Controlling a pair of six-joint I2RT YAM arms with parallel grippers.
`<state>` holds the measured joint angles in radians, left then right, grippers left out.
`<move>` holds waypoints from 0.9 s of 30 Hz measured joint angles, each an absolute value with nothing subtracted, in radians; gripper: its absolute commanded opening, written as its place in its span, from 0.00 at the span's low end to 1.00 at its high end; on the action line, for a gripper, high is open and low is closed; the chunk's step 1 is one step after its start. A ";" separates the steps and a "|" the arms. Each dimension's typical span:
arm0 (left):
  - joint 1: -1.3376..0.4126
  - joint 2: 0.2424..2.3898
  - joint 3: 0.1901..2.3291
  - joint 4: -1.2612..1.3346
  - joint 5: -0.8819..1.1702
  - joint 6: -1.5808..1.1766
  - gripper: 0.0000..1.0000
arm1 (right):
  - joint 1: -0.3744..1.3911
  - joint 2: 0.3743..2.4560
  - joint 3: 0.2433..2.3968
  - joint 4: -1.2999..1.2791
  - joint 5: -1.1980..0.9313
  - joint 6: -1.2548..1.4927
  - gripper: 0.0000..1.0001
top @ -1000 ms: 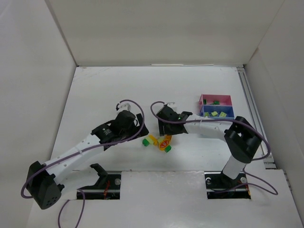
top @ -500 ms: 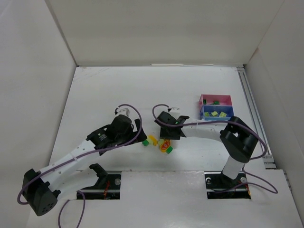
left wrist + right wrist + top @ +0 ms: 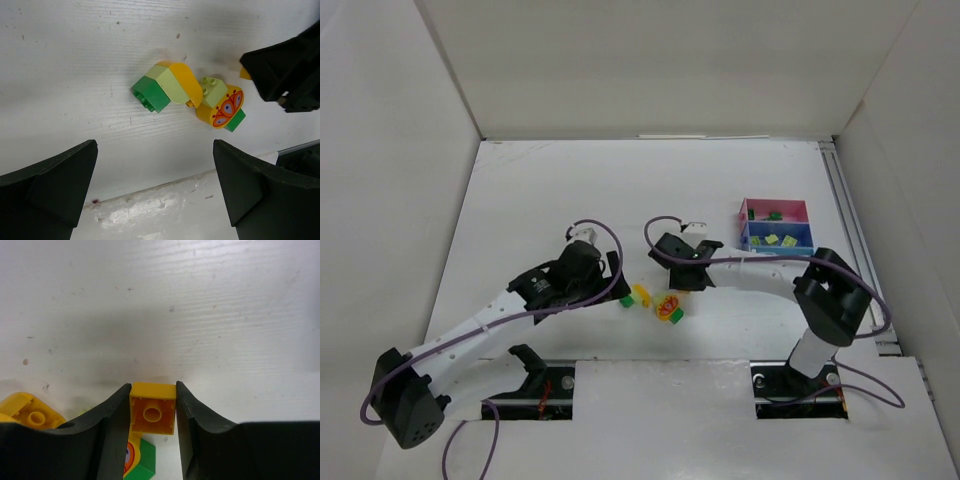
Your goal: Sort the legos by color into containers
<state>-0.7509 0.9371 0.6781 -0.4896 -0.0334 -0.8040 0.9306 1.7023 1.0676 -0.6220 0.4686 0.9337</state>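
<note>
Hovering over the white table (image 3: 520,200) at the left of the overhead view, my left gripper (image 3: 154,150) has its jaws spread wide and holds nothing. Just ahead of it lies a clump of dark green, pale green and curved yellow plastic bricks (image 3: 165,87). Touching that clump's right end is a second clump: a pale green studded brick, an orange-yellow disc printed with an eye pattern, and a dark green base (image 3: 222,106). Further right, my right gripper (image 3: 153,386) is clamped on a small yellow-orange square plastic brick (image 3: 152,414), hollow underside facing the wrist camera, just beyond and to the right of the disc clump.

The trays lie to the right of that gripper and farther from the arm bases, so the right arm is the nearer one for the carry. The magenta-pink plastic tray (image 3: 795,212) holds dark green pieces, and the dark blue plastic tray (image 3: 805,236) beside it holds pale yellow-green ones. By my reading, this yellow brick belongs in neither.

I cannot make out a third tray; the right arm's forearm crosses just where it would sit. Nor can I tell whether the gripped brick is free of the clump beside it or pressed against it, because the fingers hide the join.
</note>
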 measured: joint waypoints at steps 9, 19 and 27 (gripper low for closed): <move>-0.749 1.021 0.707 -0.467 -0.034 -0.762 1.00 | 0.752 1.402 1.066 -0.679 0.549 0.813 0.20; -0.744 1.114 0.775 -0.426 -0.034 -0.710 1.00 | 0.376 1.223 0.948 -0.716 0.584 0.647 0.31; -0.744 1.144 0.795 -0.414 -0.035 -0.690 1.00 | 0.268 1.336 0.935 -0.694 0.559 0.572 0.65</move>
